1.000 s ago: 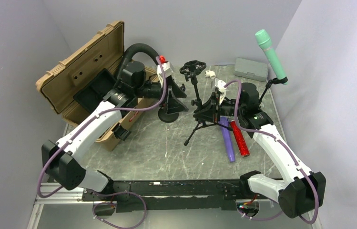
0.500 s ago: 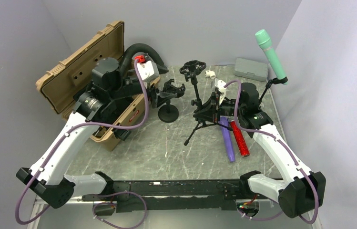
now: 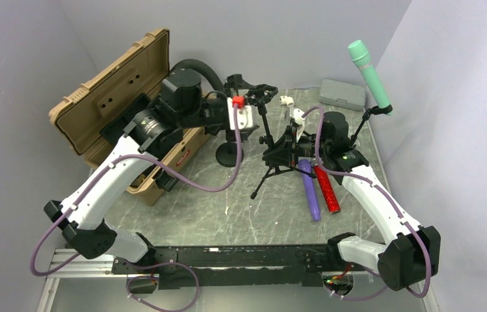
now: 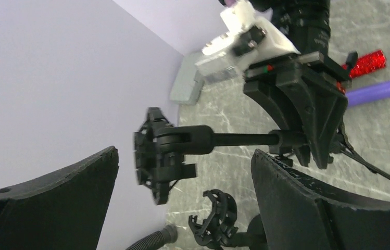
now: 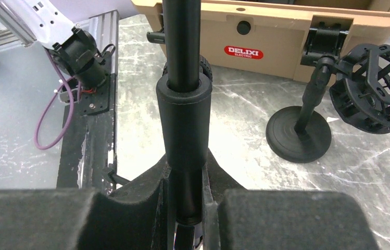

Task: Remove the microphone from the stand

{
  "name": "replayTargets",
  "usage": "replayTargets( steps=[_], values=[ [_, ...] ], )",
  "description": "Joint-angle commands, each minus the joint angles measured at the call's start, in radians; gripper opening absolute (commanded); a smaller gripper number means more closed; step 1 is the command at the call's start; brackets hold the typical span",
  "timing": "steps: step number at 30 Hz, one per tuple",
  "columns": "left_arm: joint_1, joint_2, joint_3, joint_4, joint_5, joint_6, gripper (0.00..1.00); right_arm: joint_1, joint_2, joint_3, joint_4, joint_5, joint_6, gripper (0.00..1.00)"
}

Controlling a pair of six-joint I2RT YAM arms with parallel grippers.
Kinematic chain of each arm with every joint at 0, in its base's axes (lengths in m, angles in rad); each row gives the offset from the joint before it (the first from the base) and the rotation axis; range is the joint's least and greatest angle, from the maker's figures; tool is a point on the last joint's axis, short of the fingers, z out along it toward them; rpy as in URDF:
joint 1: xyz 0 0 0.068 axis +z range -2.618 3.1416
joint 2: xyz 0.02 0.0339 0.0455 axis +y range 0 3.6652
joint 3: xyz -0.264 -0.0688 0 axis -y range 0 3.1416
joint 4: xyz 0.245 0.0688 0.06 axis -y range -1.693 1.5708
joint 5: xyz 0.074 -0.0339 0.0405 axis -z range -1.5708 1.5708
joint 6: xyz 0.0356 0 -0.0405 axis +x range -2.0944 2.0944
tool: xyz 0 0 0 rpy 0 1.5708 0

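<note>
A teal microphone (image 3: 370, 71) sits tilted in the clip of a thin stand at the right rear. A purple microphone (image 3: 310, 188) and a glittery red one (image 3: 326, 188) lie on the table. In the middle stands a black tripod stand (image 3: 272, 140) with an empty shock mount (image 4: 159, 153) on top. My left gripper (image 3: 244, 88) is open, its fingers on either side of that mount without touching it. My right gripper (image 5: 185, 198) is shut on the tripod's pole (image 5: 184, 120), low down.
An open tan case (image 3: 117, 110) fills the left rear, with a black hose (image 3: 195, 65) behind it. A round-base stand (image 3: 231, 155) with an empty shock mount (image 5: 375, 88) stands left of the tripod. A grey box (image 3: 342, 94) lies at the back right.
My left arm has swung from the round-base stand up to the tripod's shock mount, and its jaws have opened wider. The right arm has stayed on the pole.
</note>
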State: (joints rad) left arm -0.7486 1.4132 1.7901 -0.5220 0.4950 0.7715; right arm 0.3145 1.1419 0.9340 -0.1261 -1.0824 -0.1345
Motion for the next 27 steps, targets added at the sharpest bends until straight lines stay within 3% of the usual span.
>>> replayTargets(
  steps=[1, 13, 20, 27],
  values=[
    [-0.039, 0.025, 0.028, -0.072, -0.032, 0.134, 0.99, -0.002, -0.021, 0.025, 0.095, -0.047, -0.005, 0.00],
    [-0.124, 0.005, -0.163, -0.118, -0.003, 0.110, 1.00, -0.003, -0.001, 0.066, 0.078, -0.043, 0.003, 0.00],
    [-0.123, -0.054, -0.212, 0.014, -0.169, -0.059, 0.99, -0.004, -0.034, 0.047, 0.079, -0.005, -0.012, 0.00],
    [-0.123, -0.119, -0.144, 0.021, -0.263, -0.255, 0.99, -0.009, -0.026, 0.049, 0.094, 0.082, 0.021, 0.00]
  ],
)
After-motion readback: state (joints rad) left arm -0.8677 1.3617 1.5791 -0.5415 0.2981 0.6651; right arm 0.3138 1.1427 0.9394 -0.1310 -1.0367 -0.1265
